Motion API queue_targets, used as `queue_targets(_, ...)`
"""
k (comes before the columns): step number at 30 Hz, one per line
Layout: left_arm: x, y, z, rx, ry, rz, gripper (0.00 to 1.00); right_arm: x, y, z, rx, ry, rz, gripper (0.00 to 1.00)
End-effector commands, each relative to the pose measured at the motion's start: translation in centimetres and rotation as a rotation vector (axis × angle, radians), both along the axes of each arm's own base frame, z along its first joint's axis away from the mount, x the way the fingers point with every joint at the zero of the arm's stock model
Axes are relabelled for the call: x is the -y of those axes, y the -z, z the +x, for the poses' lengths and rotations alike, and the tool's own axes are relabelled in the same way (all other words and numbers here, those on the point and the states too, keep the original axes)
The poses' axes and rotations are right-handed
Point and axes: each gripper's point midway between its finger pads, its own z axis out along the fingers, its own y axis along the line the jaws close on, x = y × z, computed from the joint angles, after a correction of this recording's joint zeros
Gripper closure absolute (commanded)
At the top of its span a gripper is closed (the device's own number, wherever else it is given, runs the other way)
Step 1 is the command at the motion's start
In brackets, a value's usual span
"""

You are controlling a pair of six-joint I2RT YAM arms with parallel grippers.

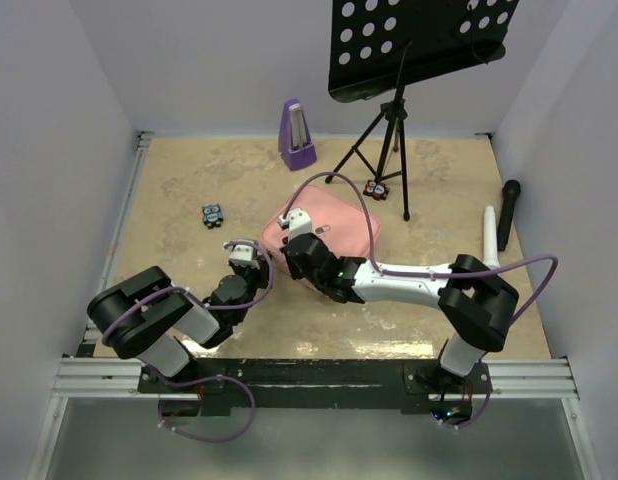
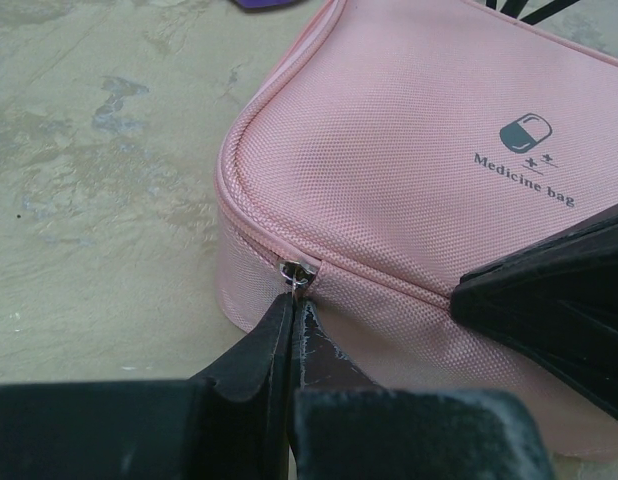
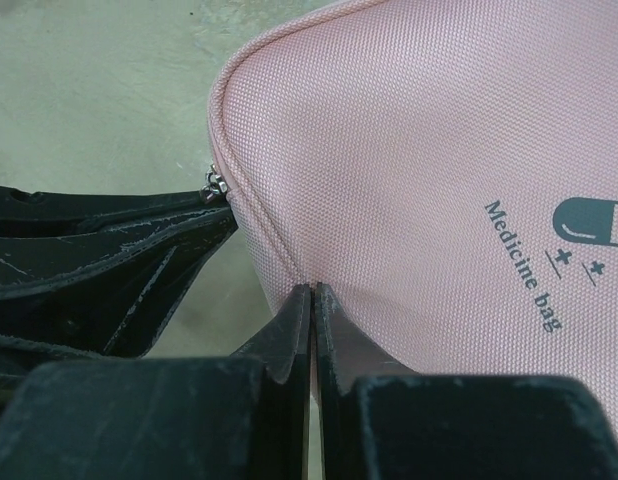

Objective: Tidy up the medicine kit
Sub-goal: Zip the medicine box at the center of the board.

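The pink case lies zipped on the desk. The left pincer is pinched on the zip pull, likely to unzip it. The right pincer is shut at the case's edge, maybe to steady it.

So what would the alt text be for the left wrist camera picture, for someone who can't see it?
Close-up: the left gripper has its black fingers shut on the metal zipper pull at a corner of the closed pink medicine kit, printed "Medicine bag". The dark tip of the right gripper sits at the kit's edge on the right, with the beige table behind.
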Motion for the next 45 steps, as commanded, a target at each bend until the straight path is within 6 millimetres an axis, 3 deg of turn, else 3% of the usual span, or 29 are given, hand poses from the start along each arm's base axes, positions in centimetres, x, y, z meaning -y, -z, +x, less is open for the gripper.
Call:
queue_targets(1,-0.2,-5.7,0.8,0.158,-0.043,-0.202,1.0,3.8,9.2,-5.5,-0.287,-0.051,-0.181,1.0)
queue_targets(13,-2.4,-5.4,1.7,0.136,-0.13,-0.19,1.0,4.6,10.9,-6.3,-0.362,-0.033,-0.159,1.0)
queue_targets(30,-4.4,-4.6,2.7,0.117,-0.204,-0.17,1.0,5.6,11.4,-8.0,-0.41,-0.054,-0.154,1.0)
queue_targets(45,-5.5,-4.9,5.8,0.118,-0.249,-0.197,1.0,5.9,12.2,-8.6,-0.441,-0.061,-0.164,1.0)
